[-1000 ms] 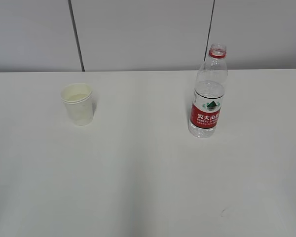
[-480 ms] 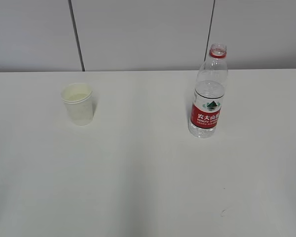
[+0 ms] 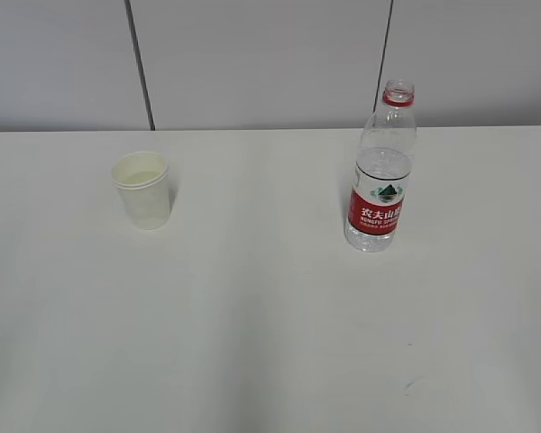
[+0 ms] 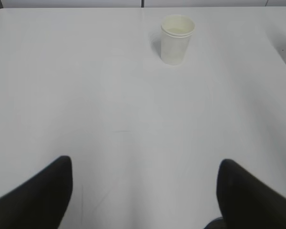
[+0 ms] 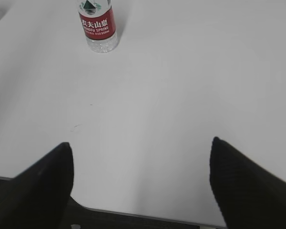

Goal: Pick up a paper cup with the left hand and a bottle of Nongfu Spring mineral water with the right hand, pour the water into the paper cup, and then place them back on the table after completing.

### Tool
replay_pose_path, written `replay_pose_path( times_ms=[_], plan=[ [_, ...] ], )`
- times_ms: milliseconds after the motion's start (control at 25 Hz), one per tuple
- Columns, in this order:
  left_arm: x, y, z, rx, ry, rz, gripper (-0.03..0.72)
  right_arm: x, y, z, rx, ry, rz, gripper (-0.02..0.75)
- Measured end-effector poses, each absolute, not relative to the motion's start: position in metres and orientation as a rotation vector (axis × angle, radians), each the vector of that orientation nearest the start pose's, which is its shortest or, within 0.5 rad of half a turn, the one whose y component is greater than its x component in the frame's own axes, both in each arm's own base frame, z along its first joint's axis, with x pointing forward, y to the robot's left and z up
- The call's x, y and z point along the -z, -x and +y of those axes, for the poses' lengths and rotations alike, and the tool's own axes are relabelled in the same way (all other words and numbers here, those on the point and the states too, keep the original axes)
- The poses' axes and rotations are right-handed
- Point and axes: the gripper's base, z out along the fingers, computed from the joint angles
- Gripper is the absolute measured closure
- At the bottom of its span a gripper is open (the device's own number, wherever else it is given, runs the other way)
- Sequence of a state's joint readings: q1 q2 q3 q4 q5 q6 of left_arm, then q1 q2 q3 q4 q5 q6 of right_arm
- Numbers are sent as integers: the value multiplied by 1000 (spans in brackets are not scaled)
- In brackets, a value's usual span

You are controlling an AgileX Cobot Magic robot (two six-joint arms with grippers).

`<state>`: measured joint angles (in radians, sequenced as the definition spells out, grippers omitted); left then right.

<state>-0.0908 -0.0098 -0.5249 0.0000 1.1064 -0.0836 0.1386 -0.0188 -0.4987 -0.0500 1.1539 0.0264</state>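
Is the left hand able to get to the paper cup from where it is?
Probably yes. The left hand is open, and only bare table lies between it and the upright paper cup ahead.

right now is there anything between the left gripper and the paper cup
No. In the left wrist view the left gripper is open, and only bare white table lies between it and the upright paper cup.

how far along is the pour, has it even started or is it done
Hard to tell: the paper cup and the uncapped bottle both stand on the table. The left gripper and right gripper are open, far back, holding nothing. Either nothing has begun, or everything is already put back.
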Motion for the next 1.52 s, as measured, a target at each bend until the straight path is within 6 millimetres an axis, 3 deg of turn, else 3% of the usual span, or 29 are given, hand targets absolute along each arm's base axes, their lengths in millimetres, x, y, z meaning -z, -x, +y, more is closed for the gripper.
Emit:
replay_pose_path(
  times_ms=[480, 880, 1520],
  plan=[
    [-280, 11, 1, 108, -7, 2057, 125, -270, 11, -5, -41, 114, 2115, 83],
    [-280, 11, 1, 108, -8, 2057, 125, -270, 11, -6, -31, 115, 2113, 213],
    [-280, 11, 1, 108, -8, 2057, 125, -270, 11, -9, 14, 110, 2109, 219]
  ],
)
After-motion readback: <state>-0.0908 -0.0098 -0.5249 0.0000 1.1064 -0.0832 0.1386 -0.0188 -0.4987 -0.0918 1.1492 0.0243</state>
